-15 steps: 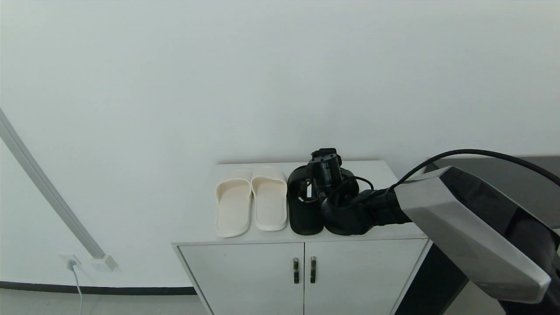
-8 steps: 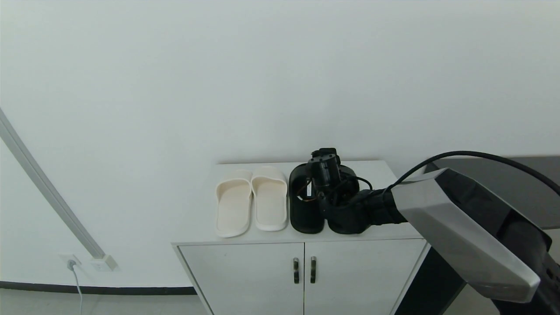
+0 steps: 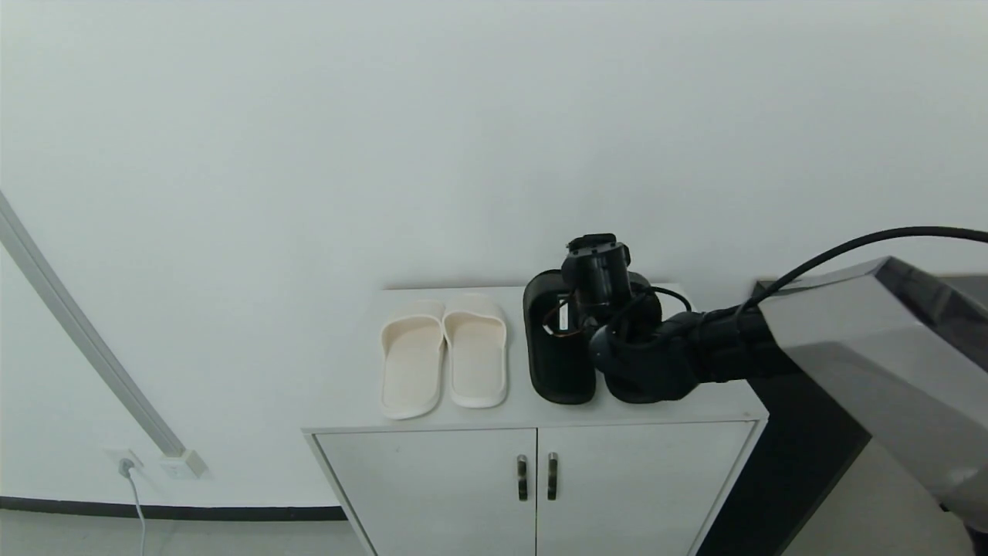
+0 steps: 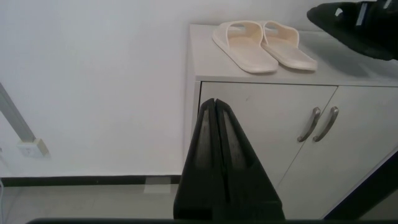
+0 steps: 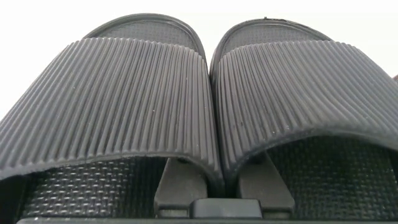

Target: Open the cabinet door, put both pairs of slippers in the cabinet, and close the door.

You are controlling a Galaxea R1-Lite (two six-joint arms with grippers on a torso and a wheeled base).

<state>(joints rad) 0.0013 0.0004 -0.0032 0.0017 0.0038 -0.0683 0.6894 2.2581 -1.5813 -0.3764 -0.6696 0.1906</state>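
Note:
My right gripper [image 3: 569, 328] is shut on the pair of black slippers [image 3: 559, 351], one finger inside each, pinching their inner walls together [image 5: 214, 124]. The pair hangs tilted just above the right part of the white cabinet's top [image 3: 687, 405]. The cream slippers [image 3: 444, 359] lie side by side on the left part of the top. Both cabinet doors [image 3: 432, 494] are closed, with two handles [image 3: 538, 476] at the middle. My left gripper [image 4: 215, 107] is shut and empty, low in front of the cabinet's left door [image 4: 261, 137], below the cream slippers [image 4: 264, 43].
A white wall rises right behind the cabinet. A slanted conduit [image 3: 77, 324] runs down to a wall socket with a cable [image 3: 127, 467] at lower left. A dark surface [image 3: 803, 455] stands against the cabinet's right side.
My right gripper has lifted the black slippers off the top and carried them up and to the right, away from the cream pair. The cream slippers and doors have not moved.

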